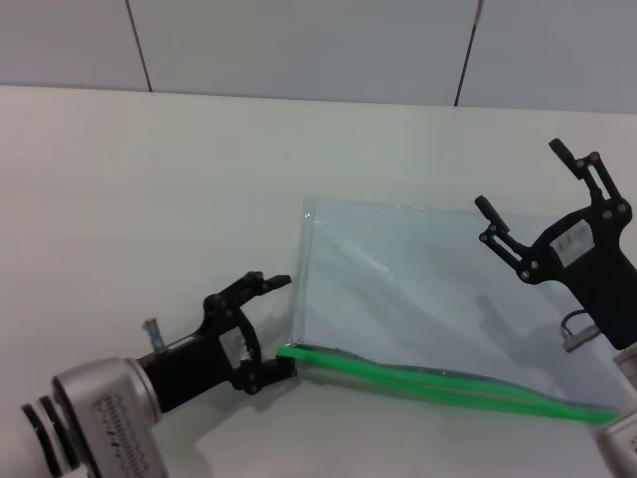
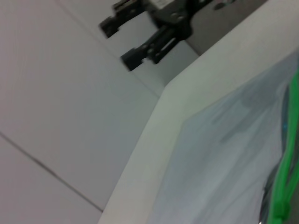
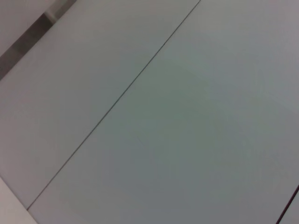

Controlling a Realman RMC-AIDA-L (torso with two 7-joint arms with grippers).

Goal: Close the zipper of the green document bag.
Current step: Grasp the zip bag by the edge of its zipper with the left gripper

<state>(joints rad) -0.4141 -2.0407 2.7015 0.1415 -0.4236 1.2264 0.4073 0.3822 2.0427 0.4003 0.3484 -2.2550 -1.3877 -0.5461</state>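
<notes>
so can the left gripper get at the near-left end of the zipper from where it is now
Probably yes. The left gripper is open beside the zipper end at the green document bag corner, nothing between; the right gripper hangs above the far side.

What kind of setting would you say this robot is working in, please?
Probably a lab or test bench rather than a home: a plain white table against a pale panelled wall, bearing only the green document bag. The open left gripper sits at its zipper; the open right gripper is raised.

Document bag (image 1: pixel 438 299) on table (image 1: pixel 149 199), zipper (image 1: pixel 438 383) nearest.
</notes>
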